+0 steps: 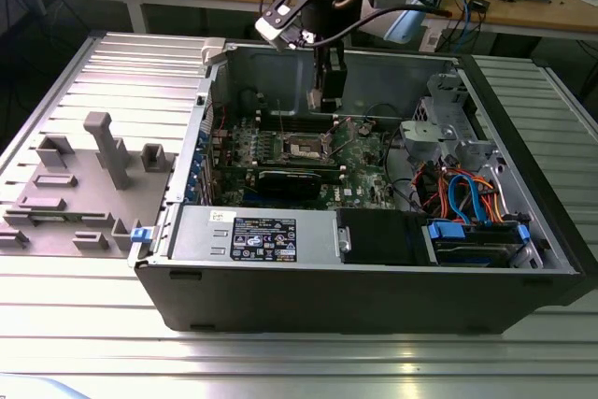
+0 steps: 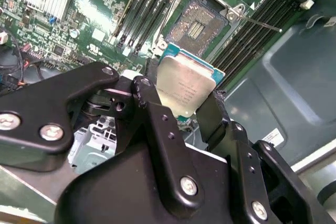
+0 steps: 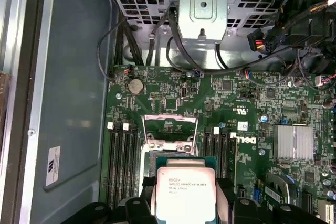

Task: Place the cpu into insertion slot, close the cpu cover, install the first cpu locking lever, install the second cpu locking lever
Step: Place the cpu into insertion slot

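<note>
My gripper [image 1: 326,103] hangs inside the open computer case, shut on the cpu [image 2: 186,85], a small square chip with a silver top and green edge. The black fingers [image 2: 152,100] clamp the cpu [image 3: 186,192] on two opposite sides. The chip is held in the air a little above the insertion slot [image 2: 202,19], a dark square socket with a metal rim on the green board [image 1: 364,161]. In the first wrist view the chip hides part of the insertion slot [image 3: 169,156]. The cpu cover [image 3: 169,116], a silvery frame, stands flipped open at the slot's far side.
Rows of black memory slots [image 3: 123,156] flank the socket. A thin lever wire [image 2: 262,24] lies beside it. Also in the case are a long black card [image 1: 294,179], a power supply [image 1: 257,235] and a drive cage with coloured cables [image 1: 467,198]. Grey fixtures [image 1: 103,151] stand at the exterior view's left.
</note>
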### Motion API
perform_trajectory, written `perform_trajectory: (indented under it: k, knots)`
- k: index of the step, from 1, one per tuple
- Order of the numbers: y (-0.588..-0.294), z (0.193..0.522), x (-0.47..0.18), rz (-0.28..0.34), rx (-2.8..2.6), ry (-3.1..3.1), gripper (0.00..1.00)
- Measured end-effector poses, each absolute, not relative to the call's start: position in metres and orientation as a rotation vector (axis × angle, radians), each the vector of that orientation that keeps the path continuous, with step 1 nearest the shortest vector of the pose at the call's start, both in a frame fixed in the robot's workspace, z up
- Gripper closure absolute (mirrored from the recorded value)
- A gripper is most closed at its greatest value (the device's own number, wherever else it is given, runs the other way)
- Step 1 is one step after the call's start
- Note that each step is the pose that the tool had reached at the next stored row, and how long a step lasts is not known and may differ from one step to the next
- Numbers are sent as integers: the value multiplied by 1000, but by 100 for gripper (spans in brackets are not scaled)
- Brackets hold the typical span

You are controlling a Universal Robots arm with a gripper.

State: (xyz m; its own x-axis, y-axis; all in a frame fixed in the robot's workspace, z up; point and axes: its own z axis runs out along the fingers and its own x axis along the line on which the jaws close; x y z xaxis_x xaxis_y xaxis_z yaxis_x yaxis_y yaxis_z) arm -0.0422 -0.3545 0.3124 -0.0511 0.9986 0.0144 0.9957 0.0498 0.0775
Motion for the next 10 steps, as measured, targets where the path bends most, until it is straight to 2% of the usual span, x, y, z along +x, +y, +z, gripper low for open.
perform_trajectory:
  k: [10]
  knots:
    - [-355,306,-45,103,2134,2245,46]
